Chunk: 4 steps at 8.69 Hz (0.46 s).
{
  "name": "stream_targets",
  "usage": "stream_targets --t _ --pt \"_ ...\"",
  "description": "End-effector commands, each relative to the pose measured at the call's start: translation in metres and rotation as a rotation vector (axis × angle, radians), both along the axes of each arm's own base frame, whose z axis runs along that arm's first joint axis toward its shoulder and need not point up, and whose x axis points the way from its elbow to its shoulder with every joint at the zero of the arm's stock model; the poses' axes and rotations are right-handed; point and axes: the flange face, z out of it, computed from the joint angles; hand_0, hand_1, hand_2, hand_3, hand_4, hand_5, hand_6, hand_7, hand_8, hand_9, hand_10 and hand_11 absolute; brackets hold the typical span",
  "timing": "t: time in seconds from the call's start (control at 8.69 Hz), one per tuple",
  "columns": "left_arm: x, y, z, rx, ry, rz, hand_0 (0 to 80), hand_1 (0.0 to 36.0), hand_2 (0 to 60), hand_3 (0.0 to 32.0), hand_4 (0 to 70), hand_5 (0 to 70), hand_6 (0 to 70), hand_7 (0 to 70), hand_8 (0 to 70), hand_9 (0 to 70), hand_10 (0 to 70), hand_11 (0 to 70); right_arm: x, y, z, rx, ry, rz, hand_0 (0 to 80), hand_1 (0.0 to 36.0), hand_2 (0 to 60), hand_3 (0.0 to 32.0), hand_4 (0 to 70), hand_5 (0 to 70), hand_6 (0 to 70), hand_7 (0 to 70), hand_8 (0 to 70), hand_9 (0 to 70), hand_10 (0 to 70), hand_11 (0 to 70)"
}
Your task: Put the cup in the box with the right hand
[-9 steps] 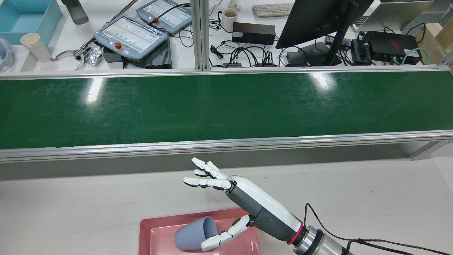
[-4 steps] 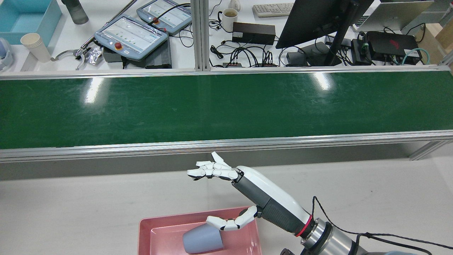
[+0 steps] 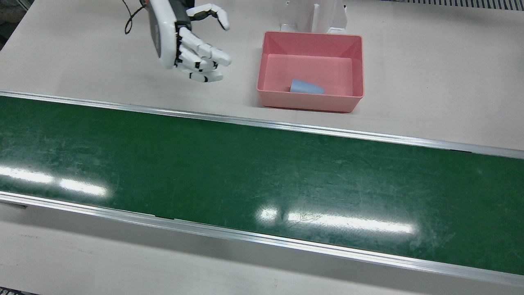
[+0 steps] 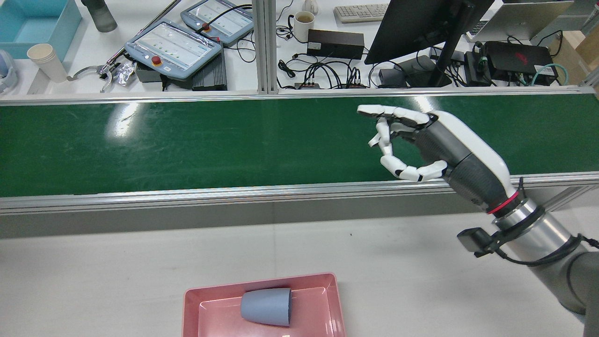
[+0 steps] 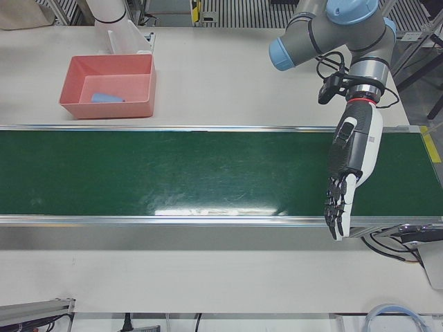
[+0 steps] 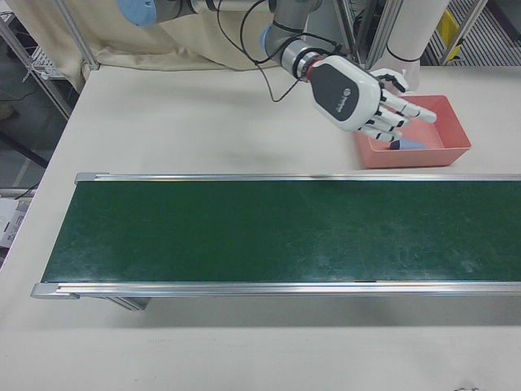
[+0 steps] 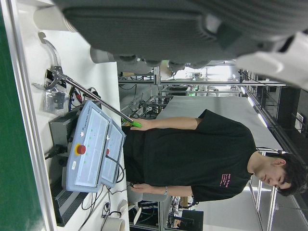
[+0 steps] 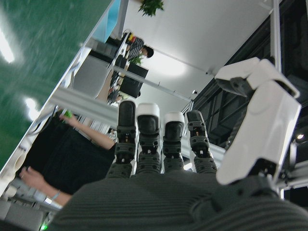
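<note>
The smooth grey-blue tapered plastic cup [image 4: 266, 306] lies on its side inside the glossy pink rectangular plastic box [image 4: 191, 304] on the matte pale surface [image 3: 430, 73]. The white-and-grey right hand [image 4: 412, 142], fingers loosely curled and empty, hovers well apart from it, above the scuffed green conveyor belt [image 4: 187, 145].

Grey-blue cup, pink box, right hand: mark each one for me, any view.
grey-blue cup [image 4: 266, 306], rear view, on its side wall as it lies tipped over.
pink box [image 3: 310, 36], front view, on its far rim.
right hand [image 4: 421, 140], rear view, on the palm, fingers curled.
</note>
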Motion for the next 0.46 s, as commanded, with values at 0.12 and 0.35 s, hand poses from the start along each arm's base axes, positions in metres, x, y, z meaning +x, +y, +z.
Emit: stream_targets --t 0.12,0.35 --pt "0.000 0.001 0.000 0.000 0.000 0.000 0.0 0.0 0.0 0.0 0.0 0.0 0.0 0.0 0.0 0.0 0.0 0.0 0.183 -0.112 0.158 -0.280 0.086 0.179 42.7 17.8 43.2 0.0 0.0 12.1 26.7 70.0 48.7 70.0 32.4 47.4" --pt "0.000 0.000 -0.001 0.001 0.000 0.000 0.0 0.0 0.0 0.0 0.0 0.0 0.0 0.0 0.0 0.0 0.0 0.0 0.253 -0.127 0.236 -0.317 0.082 0.263 44.4 17.3 36.1 0.0 0.0 11.3 23.7 70.0 44.3 70.0 27.4 41.0"
